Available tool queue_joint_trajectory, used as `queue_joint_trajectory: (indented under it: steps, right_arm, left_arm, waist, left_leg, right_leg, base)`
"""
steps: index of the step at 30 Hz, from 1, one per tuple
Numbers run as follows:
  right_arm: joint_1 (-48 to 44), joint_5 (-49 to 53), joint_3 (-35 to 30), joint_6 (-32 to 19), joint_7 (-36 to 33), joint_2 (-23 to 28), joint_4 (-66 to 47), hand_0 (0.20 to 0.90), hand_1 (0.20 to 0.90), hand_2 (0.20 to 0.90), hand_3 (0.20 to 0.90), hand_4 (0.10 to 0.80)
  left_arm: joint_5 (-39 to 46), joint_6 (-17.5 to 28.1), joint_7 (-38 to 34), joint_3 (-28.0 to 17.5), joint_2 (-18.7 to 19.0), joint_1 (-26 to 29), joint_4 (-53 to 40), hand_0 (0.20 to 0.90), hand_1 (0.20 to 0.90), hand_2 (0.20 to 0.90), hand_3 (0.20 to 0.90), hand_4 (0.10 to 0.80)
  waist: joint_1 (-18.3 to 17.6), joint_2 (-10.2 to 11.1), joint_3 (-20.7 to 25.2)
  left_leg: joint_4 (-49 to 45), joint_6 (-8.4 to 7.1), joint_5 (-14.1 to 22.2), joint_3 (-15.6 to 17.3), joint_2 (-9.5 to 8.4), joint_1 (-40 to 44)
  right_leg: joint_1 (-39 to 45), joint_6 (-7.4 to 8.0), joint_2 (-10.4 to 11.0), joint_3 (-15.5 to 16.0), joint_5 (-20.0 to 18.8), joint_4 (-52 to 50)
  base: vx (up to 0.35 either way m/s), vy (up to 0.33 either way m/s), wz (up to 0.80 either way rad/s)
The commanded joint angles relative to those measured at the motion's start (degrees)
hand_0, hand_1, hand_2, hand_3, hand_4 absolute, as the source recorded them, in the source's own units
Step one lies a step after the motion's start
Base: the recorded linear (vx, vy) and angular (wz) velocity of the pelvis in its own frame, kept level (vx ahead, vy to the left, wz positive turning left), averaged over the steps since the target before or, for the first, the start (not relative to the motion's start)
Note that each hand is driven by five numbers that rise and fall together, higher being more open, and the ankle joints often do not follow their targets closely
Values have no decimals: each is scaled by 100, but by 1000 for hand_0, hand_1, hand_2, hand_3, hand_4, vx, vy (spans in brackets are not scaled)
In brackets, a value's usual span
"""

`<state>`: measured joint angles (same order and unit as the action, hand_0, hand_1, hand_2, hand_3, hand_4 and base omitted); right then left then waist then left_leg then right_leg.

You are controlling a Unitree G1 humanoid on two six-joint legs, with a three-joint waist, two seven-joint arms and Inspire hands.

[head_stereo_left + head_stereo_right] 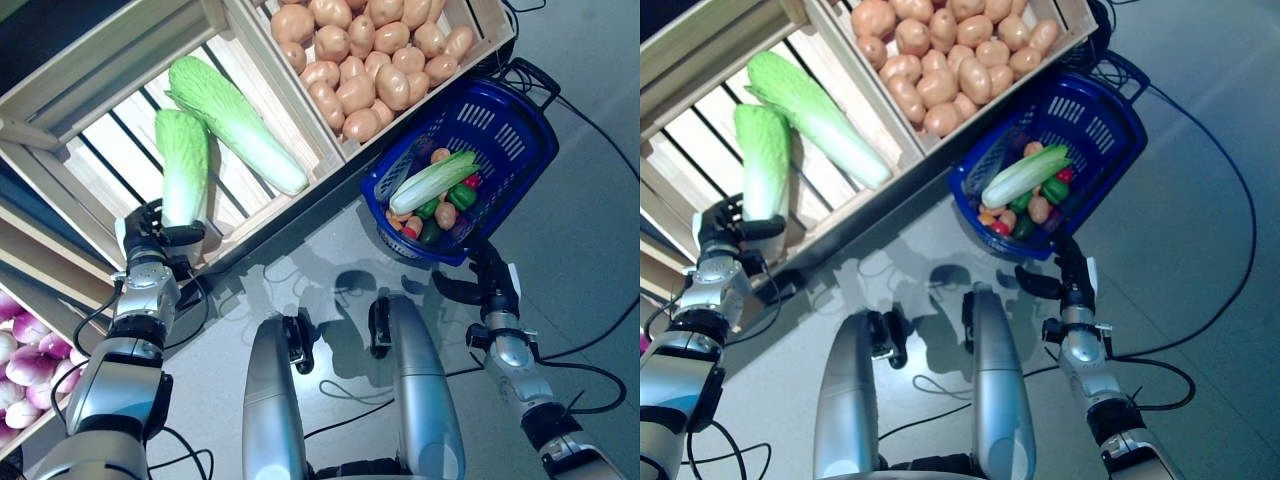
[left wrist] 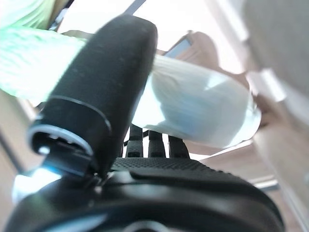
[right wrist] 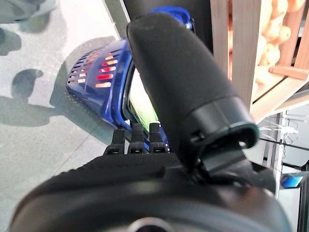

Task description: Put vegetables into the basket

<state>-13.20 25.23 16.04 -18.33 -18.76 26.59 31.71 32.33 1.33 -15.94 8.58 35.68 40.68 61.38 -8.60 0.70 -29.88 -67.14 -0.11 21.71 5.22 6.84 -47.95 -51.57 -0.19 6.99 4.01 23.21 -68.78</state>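
My left hand (image 1: 155, 240) is closing on the white stem end of a napa cabbage (image 1: 183, 170) that lies at the front edge of the wooden crate (image 1: 60, 185). In the left wrist view the thumb (image 2: 96, 96) curls over the cabbage's pale stem (image 2: 203, 118). The blue plastic basket (image 1: 505, 130) stands on the floor to the right, with another napa cabbage (image 1: 432, 182) lying across peppers and other small vegetables. My right hand (image 1: 490, 275) is open just beside the basket's near rim (image 3: 104, 96).
The wooden stand runs along the left and top. A second napa cabbage (image 1: 240, 120) lies in the same crate, right beside the one my left hand is closing on. Grey floor (image 1: 590, 230) lies open right of the basket.
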Motion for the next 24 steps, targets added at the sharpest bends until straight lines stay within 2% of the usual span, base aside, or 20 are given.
queue_joint_trajectory:
  steps: [1,7,8,9,13,15,16,18,19,21,23,24]
  right_arm:
    - [-80,145,-274,-415,-117,61,-517,900,900,900,900,800]
    - [147,128,-234,-459,-133,-111,-489,900,900,900,900,800]
    - [190,144,-232,-457,-118,-146,-495,900,900,900,900,800]
    - [261,147,-218,-480,-111,-191,-498,900,900,900,900,800]
    - [511,112,-206,-564,-84,-348,-530,900,900,900,900,800]
    - [695,76,-224,-707,-160,-503,-542,900,900,900,900,800]
    - [712,84,-228,-724,-170,-515,-543,900,900,900,900,800]
    - [897,70,-283,-784,-127,-694,-544,900,900,900,900,800]
    - [950,94,-294,-776,-61,-742,-545,900,900,900,900,800]
    - [1109,386,-338,-686,183,-972,-655,900,900,900,900,800]
    - [1133,447,-339,-688,220,-997,-680,900,900,900,900,800]
    - [1208,588,-402,-696,336,-1114,-766,900,900,900,900,800]
  left_arm:
    - [-16,74,12,126,-54,-392,3,300,300,300,300,400]
    - [-23,268,-24,62,-152,-785,-276,300,300,300,300,400]
    - [-42,315,-43,41,-173,-866,-335,300,300,300,300,400]
    - [-92,392,-64,19,-215,-978,-388,300,300,300,300,400]
    - [-349,689,-628,-109,-361,-1396,-629,300,300,300,300,400]
    - [-444,1032,-1099,-304,-553,-1719,-800,300,300,300,300,400]
    - [-448,1032,-1119,-327,-580,-1753,-823,300,300,300,300,400]
    - [-296,1386,-1383,-552,-929,-2146,-1007,300,300,300,300,400]
    - [-273,1467,-1376,-624,-1035,-2270,-1044,300,300,300,300,400]
    - [-278,1786,-1489,-827,-1475,-2704,-1372,300,300,300,300,400]
    - [-284,1828,-1490,-831,-1525,-2755,-1425,300,300,300,300,400]
    - [-424,2013,-1549,-824,-1730,-2972,-1734,300,300,300,300,400]
  waist:
    - [37,156,210]
    - [100,76,535]
    - [113,66,616]
    - [130,52,694]
    - [231,38,1011]
    - [311,55,1254]
    - [317,54,1274]
    - [383,21,1559]
    - [397,7,1616]
    - [473,-52,1937]
    - [479,-61,1948]
    - [545,-82,2061]
  left_leg:
    - [413,75,34,209,3,816]
    - [1507,-31,-393,249,9,1644]
    - [1825,-16,-653,277,13,1741]
    - [2039,-32,-743,266,-4,1899]
    - [3002,-94,-1074,186,-78,2609]
    - [3667,-138,-1298,143,-215,3133]
    - [3733,-141,-1321,139,-225,3190]
    - [4346,-177,-1531,92,-310,3669]
    - [4471,-189,-1555,90,-331,3809]
    - [5179,-217,-1778,68,-445,4266]
    - [5283,-223,-1820,55,-457,4350]
    - [5722,-229,-1953,-34,-527,4605]
  right_leg:
    - [932,14,77,-11,-383,726]
    - [1641,82,178,28,-614,1492]
    - [1737,47,187,56,-838,1770]
    - [1893,57,193,67,-902,1946]
    - [2656,116,219,145,-1142,2824]
    - [3252,168,222,272,-1331,3562]
    - [3314,171,220,284,-1347,3629]
    - [3897,192,192,404,-1520,4367]
    - [4065,197,181,426,-1534,4517]
    - [4622,234,100,499,-1749,5315]
    - [4715,240,84,508,-1785,5413]
    - [5050,280,36,513,-1943,5903]
  base:
    - [51,-2,3]
    - [66,-18,-1]
    - [23,-34,0]
    - [48,-52,2]
    - [126,-67,3]
    - [118,-101,4]
    - [123,-86,3]
    - [173,-92,7]
    - [201,-103,6]
    - [173,-104,6]
    - [69,-74,12]
    - [53,-107,9]
